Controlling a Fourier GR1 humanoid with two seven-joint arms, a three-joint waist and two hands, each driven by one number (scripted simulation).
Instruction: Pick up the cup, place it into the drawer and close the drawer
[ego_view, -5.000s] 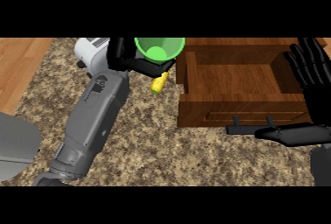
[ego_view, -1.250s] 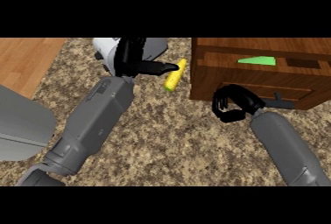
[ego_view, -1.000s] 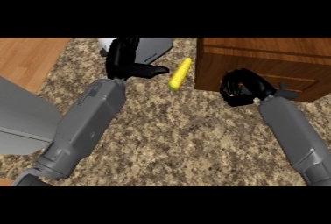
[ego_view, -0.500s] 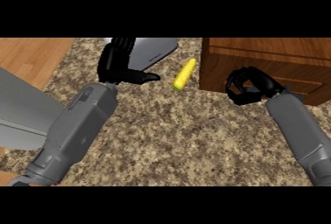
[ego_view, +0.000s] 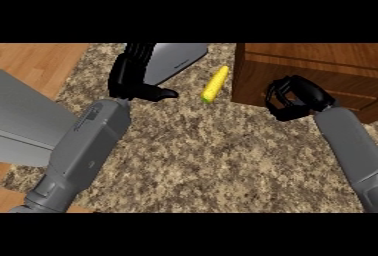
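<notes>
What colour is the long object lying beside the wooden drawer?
Yellow, with a green tip; the corn cob shows in the head view.

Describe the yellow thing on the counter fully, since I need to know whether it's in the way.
The corn cob is a slim yellow ear with a green stub at its lower end. It lies flat on the speckled granite counter, tilted, its upper end leaning right. It sits between the left hand and the wooden drawer cabinet, close to the cabinet's left face. Nothing seems to touch it but the counter.
</notes>
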